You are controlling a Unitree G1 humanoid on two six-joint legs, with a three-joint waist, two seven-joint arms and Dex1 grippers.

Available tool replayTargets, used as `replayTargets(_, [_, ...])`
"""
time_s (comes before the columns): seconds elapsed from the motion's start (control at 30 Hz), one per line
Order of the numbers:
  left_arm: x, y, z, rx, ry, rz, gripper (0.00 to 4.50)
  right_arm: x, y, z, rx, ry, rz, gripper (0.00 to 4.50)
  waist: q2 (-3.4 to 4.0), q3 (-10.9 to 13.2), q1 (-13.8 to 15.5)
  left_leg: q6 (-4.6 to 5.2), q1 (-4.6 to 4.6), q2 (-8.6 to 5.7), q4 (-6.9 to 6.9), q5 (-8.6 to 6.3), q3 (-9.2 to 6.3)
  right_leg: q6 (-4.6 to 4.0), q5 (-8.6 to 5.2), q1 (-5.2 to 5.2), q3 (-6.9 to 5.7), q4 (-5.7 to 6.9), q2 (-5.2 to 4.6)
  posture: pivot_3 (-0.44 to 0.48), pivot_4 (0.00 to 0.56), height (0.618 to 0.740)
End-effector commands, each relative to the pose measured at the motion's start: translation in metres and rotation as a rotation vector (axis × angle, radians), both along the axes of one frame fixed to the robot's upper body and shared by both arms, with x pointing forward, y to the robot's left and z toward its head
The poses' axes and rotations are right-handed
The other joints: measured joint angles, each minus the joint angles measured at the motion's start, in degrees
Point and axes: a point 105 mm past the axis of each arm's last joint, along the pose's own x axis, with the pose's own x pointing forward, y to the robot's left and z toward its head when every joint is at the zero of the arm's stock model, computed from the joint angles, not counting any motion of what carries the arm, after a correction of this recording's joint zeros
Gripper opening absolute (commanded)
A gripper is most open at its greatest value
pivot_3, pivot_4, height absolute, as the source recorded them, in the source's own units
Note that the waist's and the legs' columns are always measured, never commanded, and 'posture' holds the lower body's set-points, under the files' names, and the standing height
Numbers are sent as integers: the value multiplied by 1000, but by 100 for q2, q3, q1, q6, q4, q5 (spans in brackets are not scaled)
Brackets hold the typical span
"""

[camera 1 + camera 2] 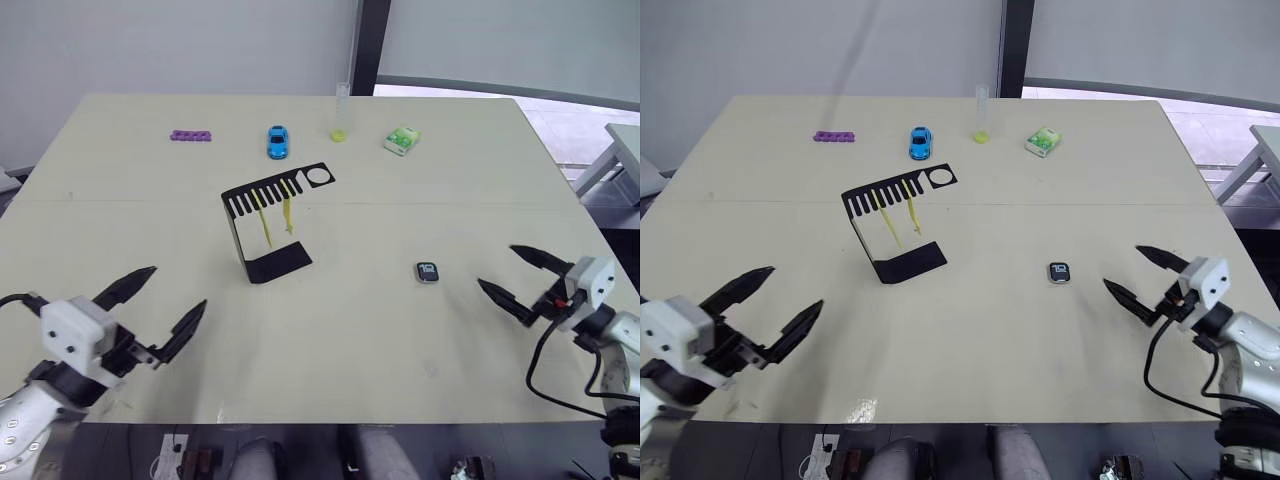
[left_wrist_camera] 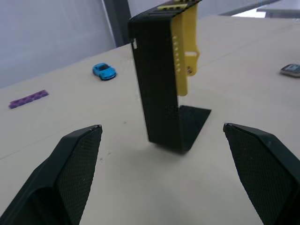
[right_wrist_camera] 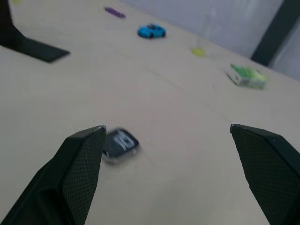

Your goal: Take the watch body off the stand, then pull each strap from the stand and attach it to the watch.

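The watch body [image 1: 427, 272] already lies flat on the table [image 1: 120, 200], right of centre in the head view and well apart from the stand [image 1: 268, 222], so the step in hand looks like pulling the first strap. Both straps [image 1: 275, 219] hang from the comb slots of the stand's top plate, just left of centre in the frame. The left gripper [image 1: 153, 310] hovers at the lower left with its jaws spread wide and empty, and its wrist view faces the stand square on, the straps [image 2: 185, 46] near the top of that picture. To do this well, I would bring the left gripper in level, close on one strap low down where it hangs free, and draw it out along the slot towards the open end of the comb instead of tugging downward, since the light bracket could tip or slide. The right gripper [image 1: 525, 279] is moving on the right side, jaws also released, close beside the watch and ready to steady it. The watch is a small dark square case with rounded corners, white digits on its screen [image 3: 120, 143]; the straps are thin, narrow and yellow, one showing a row of holes.
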Motion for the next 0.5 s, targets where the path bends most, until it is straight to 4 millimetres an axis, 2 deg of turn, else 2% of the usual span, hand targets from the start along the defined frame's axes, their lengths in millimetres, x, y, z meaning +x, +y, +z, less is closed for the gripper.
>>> replayTargets(0.03, [11,-15,-2,-5,-12,98,4500,-2,29,14,27,11,159,4489,0,0,14,1,0,-1,0,0,0,0,0,0,0,-1,-1,0,150,740])
replayTargets(0.13, [22,-32,-13,-43,1,134,4500,-1,50,21,61,12,247,4489,0,0,45,5,-6,-2,6,-1,-2,2,1,-3,0,-2,-3,0,150,740])
replayTargets(0.23, [36,-46,-22,-79,4,190,4500,-7,70,18,45,37,359,4489,-1,0,111,7,-6,-3,7,-2,-2,2,1,-3,1,-5,-3,0,150,740])
replayTargets(0.37, [48,-62,-29,-105,-3,211,4500,-11,78,14,19,46,415,4489,-1,0,157,8,-7,-3,10,-2,-2,3,2,-4,0,-3,-3,0,150,740])
replayTargets(0.5, [61,-63,-30,-106,-19,254,4500,-15,85,11,-9,42,474,4489,-1,0,159,10,-7,-3,11,-2,-1,3,1,-4,0,-2,-4,0,150,740])
